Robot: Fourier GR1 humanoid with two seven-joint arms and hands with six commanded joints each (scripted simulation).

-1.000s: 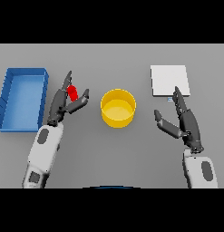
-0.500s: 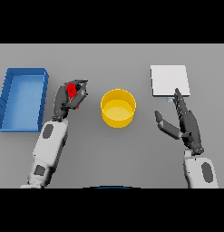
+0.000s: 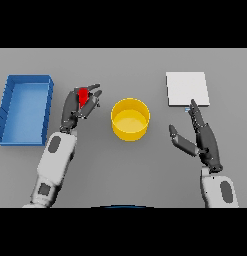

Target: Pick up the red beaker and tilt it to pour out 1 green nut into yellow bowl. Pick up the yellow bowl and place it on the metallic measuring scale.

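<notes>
Left hand (image 3: pixel 75 107) grips red beaker (image 3: pixel 83 96) beside yellow bowl (image 3: pixel 130 119).

Even, diffuse light falls across the grey counter (image 3: pixel 125 170), bright with no glare. Shadows are faint: a soft dark edge under the yellow bowl (image 3: pixel 130 119) and inside the blue tray (image 3: pixel 25 110). Nothing shows distortion toward the edges.

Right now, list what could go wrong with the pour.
The left robot hand is curled round the red beaker while it sits left of the yellow bowl, not over it; tilting from there would likely drop the nut on the table. The fingers also hide much of the beaker, so the grip could slip unnoticed.
</notes>
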